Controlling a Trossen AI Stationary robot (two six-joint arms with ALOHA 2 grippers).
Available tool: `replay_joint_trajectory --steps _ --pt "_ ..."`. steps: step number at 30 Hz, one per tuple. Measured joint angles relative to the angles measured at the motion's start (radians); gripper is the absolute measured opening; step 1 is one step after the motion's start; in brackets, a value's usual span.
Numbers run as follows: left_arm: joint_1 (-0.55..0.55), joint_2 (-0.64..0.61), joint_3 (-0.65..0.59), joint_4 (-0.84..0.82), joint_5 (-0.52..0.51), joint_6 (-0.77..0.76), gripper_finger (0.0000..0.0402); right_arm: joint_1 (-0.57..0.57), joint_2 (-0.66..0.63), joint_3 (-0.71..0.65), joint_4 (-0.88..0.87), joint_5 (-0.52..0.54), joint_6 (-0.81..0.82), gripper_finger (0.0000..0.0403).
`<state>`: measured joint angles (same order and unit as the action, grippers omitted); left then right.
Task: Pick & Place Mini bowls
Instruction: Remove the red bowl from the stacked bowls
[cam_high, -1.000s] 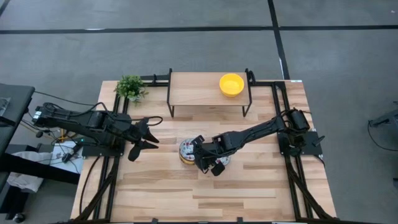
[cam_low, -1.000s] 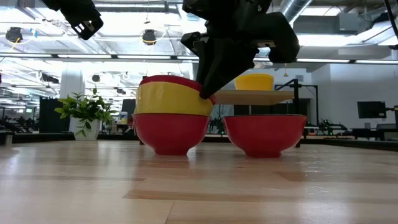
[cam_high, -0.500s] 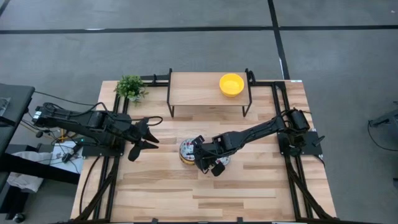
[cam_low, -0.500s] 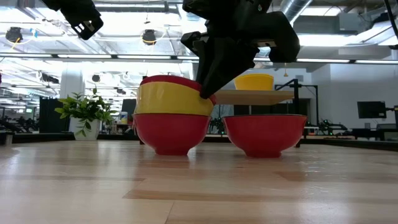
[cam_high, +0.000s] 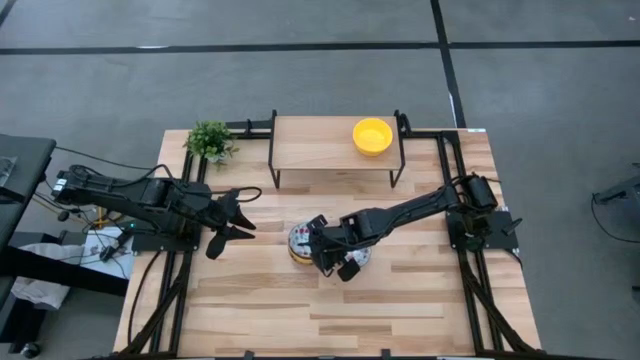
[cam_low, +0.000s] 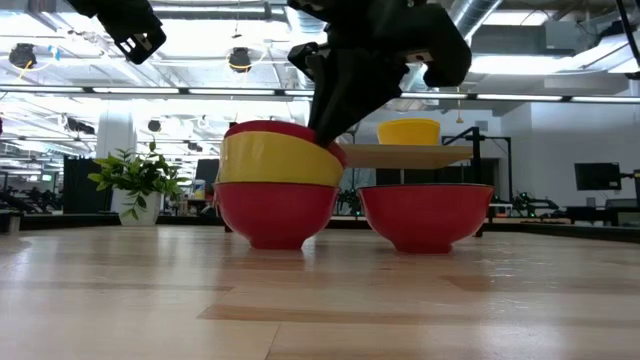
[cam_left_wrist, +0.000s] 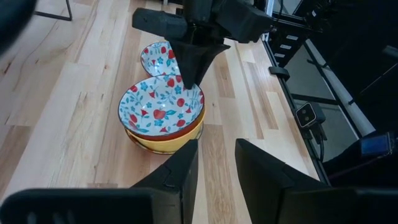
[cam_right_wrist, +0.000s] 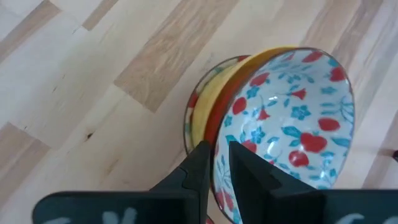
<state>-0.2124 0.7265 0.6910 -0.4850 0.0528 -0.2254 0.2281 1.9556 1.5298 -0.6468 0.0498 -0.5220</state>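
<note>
Right wrist view: right gripper (cam_right_wrist: 214, 163) nearly closed, astride the rim of the top floral bowl (cam_right_wrist: 283, 118), nested in a yellow bowl (cam_left_wrist: 163, 140) mid-table. Likely light, rigid, glazed-slick, chippable; rim is the only hold. Stack's lower bowls mostly hidden. Left gripper (cam_high: 232, 225) waits, spread, empty.

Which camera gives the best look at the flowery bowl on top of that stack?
The left wrist view: the top patterned bowl shows its whole inside, with the right gripper at its rim. The right wrist view crops it, the low view shows only its red edge, the high view mostly hides it.
</note>
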Motion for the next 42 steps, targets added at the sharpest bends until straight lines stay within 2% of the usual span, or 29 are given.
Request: replay_joint_trajectory --steps 7,12,22,33,42 --pt "0.0 0.0 0.0 0.0 0.0 0.0 0.0106 -0.009 0.0 0.008 -0.037 -0.071 0.0 0.0052" --pt "0.0 0.0 0.0 0.0 0.0 0.0 0.0106 -0.009 0.0 0.008 -0.041 -0.074 0.0 0.0049" --pt "0.0 0.0 0.0 0.0 0.0 0.004 0.0106 -0.022 0.0 0.008 -0.042 -0.075 -0.001 0.0004" --pt "0.0 0.0 0.0 0.0 0.0 0.004 0.0106 -0.028 0.0 0.009 -0.025 0.002 -0.01 0.0001" --pt "0.0 0.0 0.0 0.0 0.0 0.004 0.0106 -0.033 0.001 0.06 -0.06 0.031 -0.012 0.0"
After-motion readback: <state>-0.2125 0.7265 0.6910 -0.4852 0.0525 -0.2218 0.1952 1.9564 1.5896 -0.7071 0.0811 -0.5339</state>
